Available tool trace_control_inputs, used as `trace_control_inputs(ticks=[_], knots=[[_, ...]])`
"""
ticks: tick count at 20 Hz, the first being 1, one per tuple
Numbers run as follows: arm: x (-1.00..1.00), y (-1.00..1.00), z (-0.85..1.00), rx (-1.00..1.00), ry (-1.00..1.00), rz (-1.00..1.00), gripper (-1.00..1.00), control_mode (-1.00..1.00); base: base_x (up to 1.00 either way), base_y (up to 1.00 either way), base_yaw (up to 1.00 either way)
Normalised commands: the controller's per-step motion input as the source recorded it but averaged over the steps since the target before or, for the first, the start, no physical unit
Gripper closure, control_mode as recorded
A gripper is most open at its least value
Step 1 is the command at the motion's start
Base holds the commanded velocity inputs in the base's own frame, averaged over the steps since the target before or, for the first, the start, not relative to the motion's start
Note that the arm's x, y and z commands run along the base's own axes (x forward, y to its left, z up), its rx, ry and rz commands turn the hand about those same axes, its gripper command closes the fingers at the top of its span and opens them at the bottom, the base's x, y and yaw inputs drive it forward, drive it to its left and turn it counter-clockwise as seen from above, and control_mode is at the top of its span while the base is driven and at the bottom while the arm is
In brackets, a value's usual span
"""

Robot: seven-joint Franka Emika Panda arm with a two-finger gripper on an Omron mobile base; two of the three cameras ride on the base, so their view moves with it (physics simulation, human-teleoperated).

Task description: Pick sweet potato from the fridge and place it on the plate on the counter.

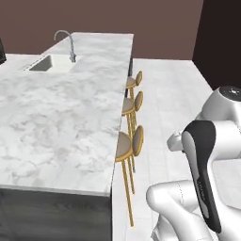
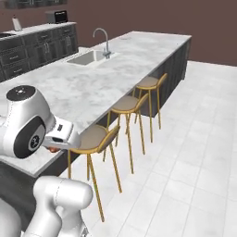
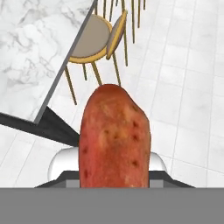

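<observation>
Sweet potato [image 3: 114,138] clamped in jaws, sticking straight out ahead of them, so pick step looks done. Carry step in hand now. Ahead of jaws: marble island [image 3: 39,48] edge, stool [image 3: 94,37], tiled floor [image 3: 188,87]. No plate spotted, counter [image 2: 37,32] with dark cabinets far off beyond island. Next move, I'd guess: base drives round island to counter, find plate, then lower and release.
</observation>
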Motion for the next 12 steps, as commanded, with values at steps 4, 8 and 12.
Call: trace_control_inputs(ticks=[4,8,12], knots=[[0.00,0.00,0.00,0.00,0.00,0.00,1.00,1.00,-0.63,0.29,0.30],[0.00,0.00,0.00,0.00,0.00,0.00,1.00,1.00,0.00,0.64,0.68],[0.00,0.00,0.00,0.00,0.00,0.00,1.00,1.00,0.00,0.53,0.79]])
